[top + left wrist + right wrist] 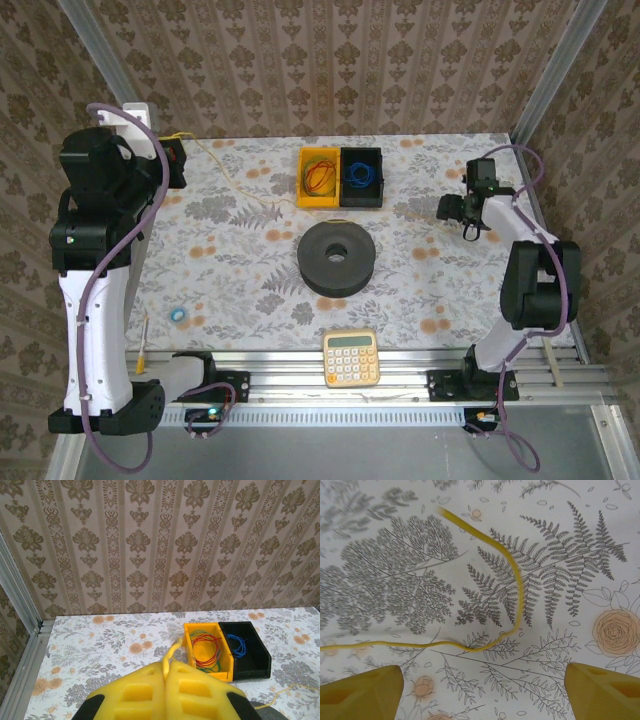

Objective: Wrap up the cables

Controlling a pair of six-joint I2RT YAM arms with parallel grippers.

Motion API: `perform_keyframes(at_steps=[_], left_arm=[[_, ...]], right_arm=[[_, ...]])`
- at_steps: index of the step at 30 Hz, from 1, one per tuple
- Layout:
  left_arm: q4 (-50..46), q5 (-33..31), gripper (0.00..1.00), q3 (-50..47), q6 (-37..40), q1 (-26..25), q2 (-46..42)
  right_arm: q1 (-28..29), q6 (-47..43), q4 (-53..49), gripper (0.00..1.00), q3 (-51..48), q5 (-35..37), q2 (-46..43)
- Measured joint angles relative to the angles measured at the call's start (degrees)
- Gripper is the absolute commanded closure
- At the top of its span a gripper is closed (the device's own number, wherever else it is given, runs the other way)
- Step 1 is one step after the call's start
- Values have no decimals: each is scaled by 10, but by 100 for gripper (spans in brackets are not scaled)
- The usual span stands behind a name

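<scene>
Cord first: the yellow cord (pixel 232 180) starts at the far left corner of the table (pixel 250 300) and trails loosely across the flowered surface toward the yellow bin (pixel 306 195) at the middle of the far edge. From above I lose it there. Another stretch lies flat near the right edge, bending in a soft hook on the fern pattern.

Up in that far left corner the left gripper (pixel 165 672) has its fingers pressed tight together, and a small loop of the cord pokes out of the seam between them, so that end is pinched fast. By the right edge the right gripper (pixel 482 695) hangs low over the table with its fingers spread wide and nothing between them. The cord's curve sits just ahead of the tips.

I'd say this is the pickup of the second end, with nothing wound yet. The next move looks fiddly. The fingers need to go forward over the bend and right down to the surface, with the string centred between the pads before they close. It is so thin and limp that a high or off-centre squeeze would likely miss it. Whether the black ring (pixel 336 258) in the middle of the table is meant as a winding form, I can't tell.
</scene>
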Motion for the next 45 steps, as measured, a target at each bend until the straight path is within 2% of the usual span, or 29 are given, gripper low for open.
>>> perform_keyframes(at_steps=[11,17,20,27,28,37,41,45], left_arm=[[0,0,100,0,0,0,0],[0,0,100,0,0,0,0],[0,0,100,0,2,0,0],[-3,-5,100,5,9,0,-2],[-5,-8,100,6,11,0,-3],[-31,-36,100,12,30,8,-20],[-32,-41,100,11,30,37,-34],[-35,-36,100,7,30,88,-47]], right_arm=[[3,-4,28,31,41,54,63],[3,-3,33,42,54,64,97],[3,-2,35,52,54,66,106],[3,10,41,96,54,68,108],[2,11,43,100,54,68,108],[-26,28,56,100,55,44,80],[-71,73,111,100,33,-18,42],[-141,149,194,100,-17,-111,21]])
